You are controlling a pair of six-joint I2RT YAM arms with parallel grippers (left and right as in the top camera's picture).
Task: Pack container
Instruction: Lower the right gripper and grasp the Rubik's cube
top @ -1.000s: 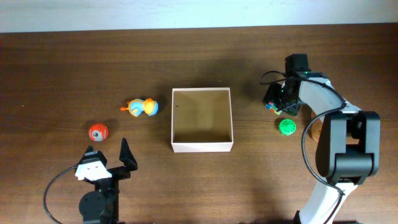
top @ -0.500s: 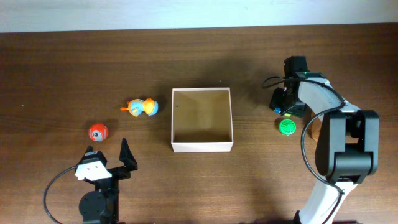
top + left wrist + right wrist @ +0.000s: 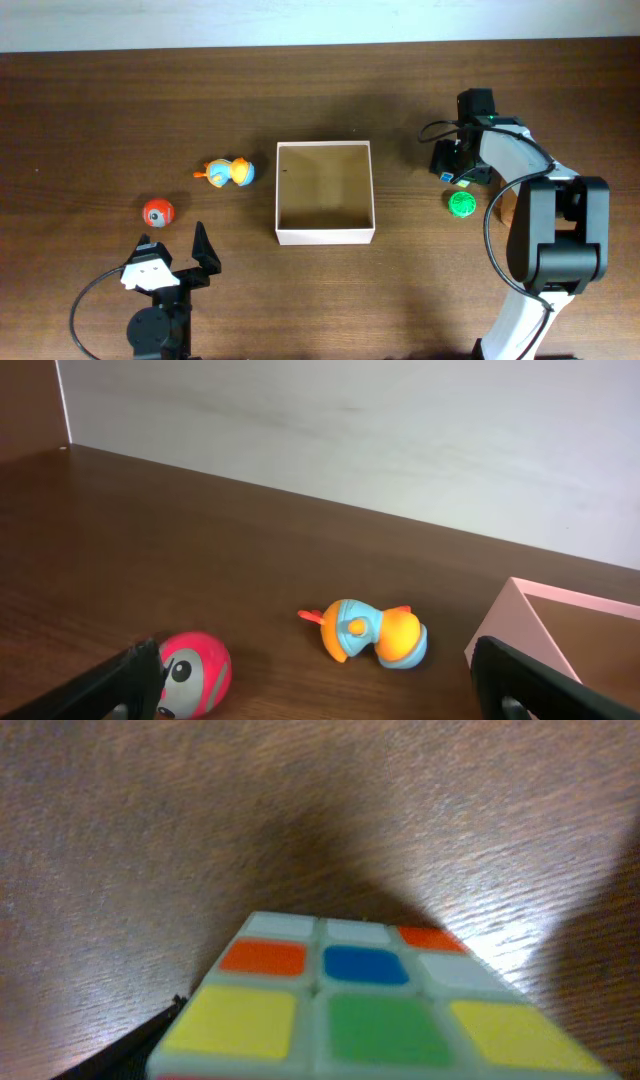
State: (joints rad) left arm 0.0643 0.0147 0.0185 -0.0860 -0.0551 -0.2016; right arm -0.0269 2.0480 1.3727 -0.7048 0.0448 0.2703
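1. Viewing from overhead: the container [image 3: 325,237], a square shallow box with white outer walls and a tan cardboard inside, sits near the middle of the dark wooden surface [image 3: 110,110]. Nothing shows inside it.
2. Same view, left side: an orange-and-blue duck toy [image 3: 228,173] lies left of the container, apart from it. A red ball [image 3: 158,212] lies further left and nearer the front edge.
3. Same view, left pincer [image 3: 172,249]: it is at the front left, below the red ball, with its jaws spread wide and nothing between them.
4. Same view, right side: the right pincer [image 3: 453,164] is right of the container, directly over a colour cube [image 3: 443,174]. A green toy [image 3: 461,204] lies just beside them, nearer the front. From here I cannot tell whether the jaws are pinching the cube.
5. Left wrist view: both dark fingers [image 3: 125,680] stand at the frame's lower corners, wide apart. The red ball [image 3: 195,672] sits just beside the left finger, the duck toy [image 3: 370,634] lies further off between them, and a corner of the container [image 3: 520,622] shows at right.
6. Right wrist view: the colour cube [image 3: 340,1010] fills the lower frame, resting on the surface [image 3: 150,840]. Only a sliver of one finger [image 3: 110,1065] shows, so the grip cannot be told.
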